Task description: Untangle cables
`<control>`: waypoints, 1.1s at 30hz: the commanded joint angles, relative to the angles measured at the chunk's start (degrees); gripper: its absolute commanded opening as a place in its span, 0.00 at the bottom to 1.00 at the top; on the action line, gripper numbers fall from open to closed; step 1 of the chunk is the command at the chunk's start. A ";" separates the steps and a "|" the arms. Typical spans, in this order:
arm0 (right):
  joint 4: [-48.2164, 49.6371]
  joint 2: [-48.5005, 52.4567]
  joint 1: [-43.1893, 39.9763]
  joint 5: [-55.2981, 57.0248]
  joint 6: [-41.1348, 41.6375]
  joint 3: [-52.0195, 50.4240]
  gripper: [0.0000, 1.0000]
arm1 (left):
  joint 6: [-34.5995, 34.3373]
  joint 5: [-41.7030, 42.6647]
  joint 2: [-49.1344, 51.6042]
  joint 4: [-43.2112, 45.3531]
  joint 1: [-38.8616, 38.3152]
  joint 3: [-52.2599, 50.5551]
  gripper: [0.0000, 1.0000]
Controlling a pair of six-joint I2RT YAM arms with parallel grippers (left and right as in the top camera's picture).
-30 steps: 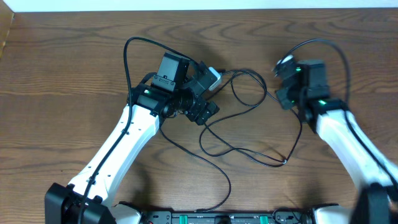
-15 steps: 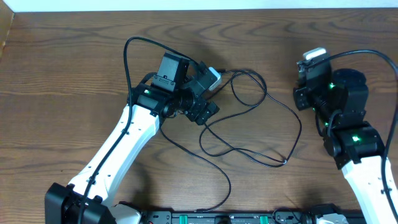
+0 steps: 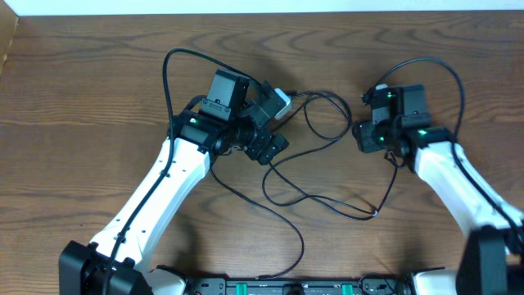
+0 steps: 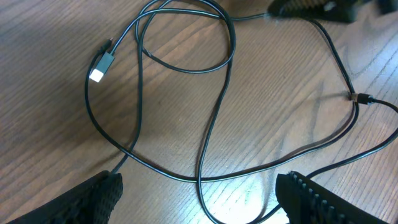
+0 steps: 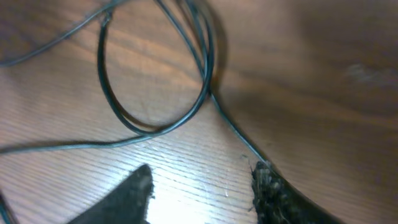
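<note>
Thin black cables (image 3: 327, 106) lie in overlapping loops on the wooden table between the arms, and one plug end (image 3: 375, 214) sits at the lower right. In the left wrist view the cables (image 4: 214, 118) cross themselves, with a pale-tipped plug (image 4: 99, 65) at the left and a small plug (image 4: 360, 98) at the right. My left gripper (image 4: 199, 184) hangs open over a cable crossing, holding nothing. My right gripper (image 5: 202, 171) is open low over bare wood. A cable (image 5: 233, 132) runs up to its right fingertip (image 5: 273, 190), and a loop (image 5: 155, 121) lies just ahead.
Thicker black leads arch over both arms (image 3: 168, 74) (image 3: 446, 74). The table's far edge (image 3: 262, 11) meets a white wall. One cable trails toward the front edge (image 3: 299, 238).
The right arm swung out to the right and came back down and left, closer to the cable loops. Its jaws went from shut to open. The left arm has not moved.
</note>
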 commanded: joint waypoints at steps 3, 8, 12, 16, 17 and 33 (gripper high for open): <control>0.68 4.31 3.26 -2.58 3.02 0.35 0.36 | -0.09 0.07 -0.20 0.09 -0.09 0.22 0.84; 4.35 4.70 7.87 -3.34 2.99 0.35 0.39 | -0.09 0.07 -0.20 0.11 -0.09 0.22 0.84; 8.87 4.76 11.91 -0.55 2.97 0.35 0.40 | -0.09 0.07 -0.20 0.09 -0.09 0.22 0.85; 9.79 5.20 13.29 3.32 2.99 0.35 0.39 | -0.09 0.09 -0.20 0.07 -0.09 0.22 0.84; 9.62 5.35 13.40 3.58 2.99 0.35 0.38 | -0.09 0.07 -0.20 0.07 -0.09 0.22 0.84; 8.37 6.05 13.35 9.94 -0.46 0.33 0.90 | -0.09 0.07 -0.20 -0.09 -0.09 0.22 0.84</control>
